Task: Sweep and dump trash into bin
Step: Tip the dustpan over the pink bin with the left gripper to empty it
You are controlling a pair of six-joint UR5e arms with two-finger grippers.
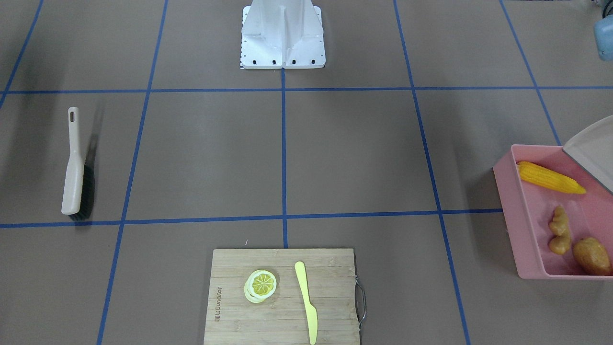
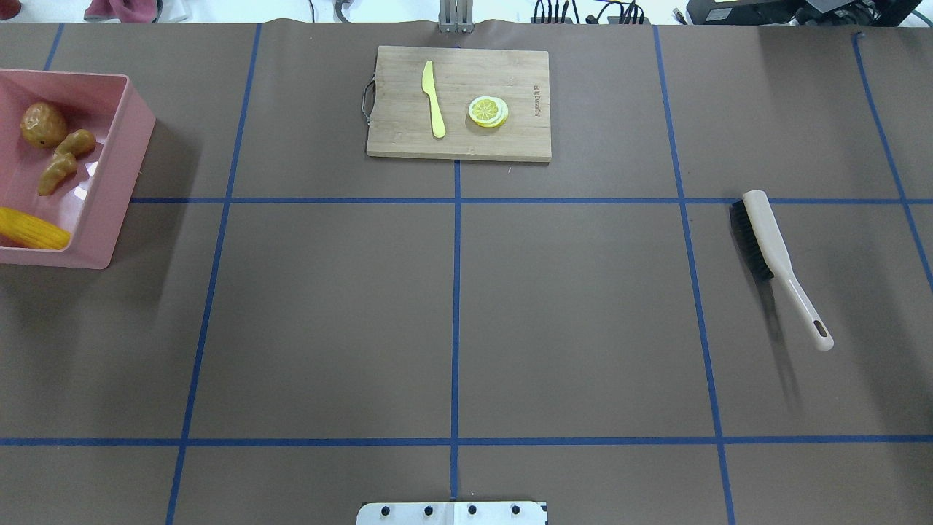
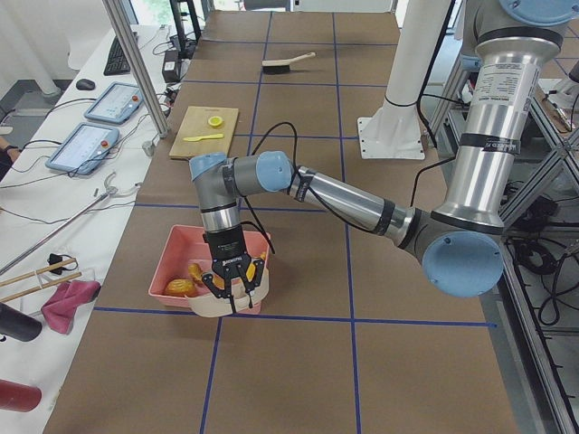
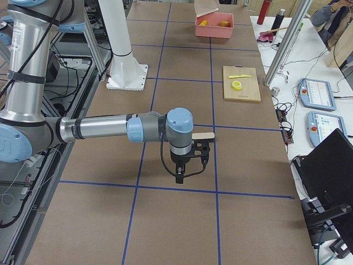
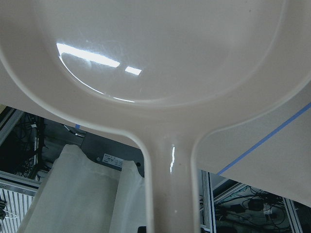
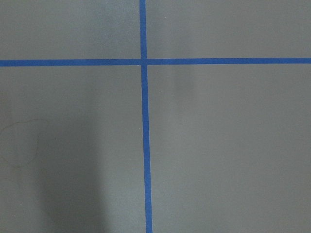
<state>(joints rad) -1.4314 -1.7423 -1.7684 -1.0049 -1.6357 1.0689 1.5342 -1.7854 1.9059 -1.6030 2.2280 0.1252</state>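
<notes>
The pink bin (image 1: 527, 215) stands at the table's left end and also shows in the overhead view (image 2: 109, 189). In it lie the yellow corn cob (image 1: 550, 178), the tan ginger root (image 1: 559, 230) and the brown-orange potato (image 1: 591, 255). My left gripper (image 3: 233, 282) holds the beige dustpan (image 3: 217, 303) by its handle (image 5: 170, 194), tilted over the bin's near wall; its fingers are hidden in the wrist view. My right gripper (image 4: 177, 175) points down above bare table beside the brush (image 4: 203, 135); it is open.
The beige brush (image 2: 776, 251) with black bristles lies on the table's right side. A wooden cutting board (image 2: 459, 102) at the far middle carries lemon slices (image 2: 488, 111) and a yellow plastic knife (image 2: 434, 98). The robot's white base (image 1: 282, 36) stands at the near middle.
</notes>
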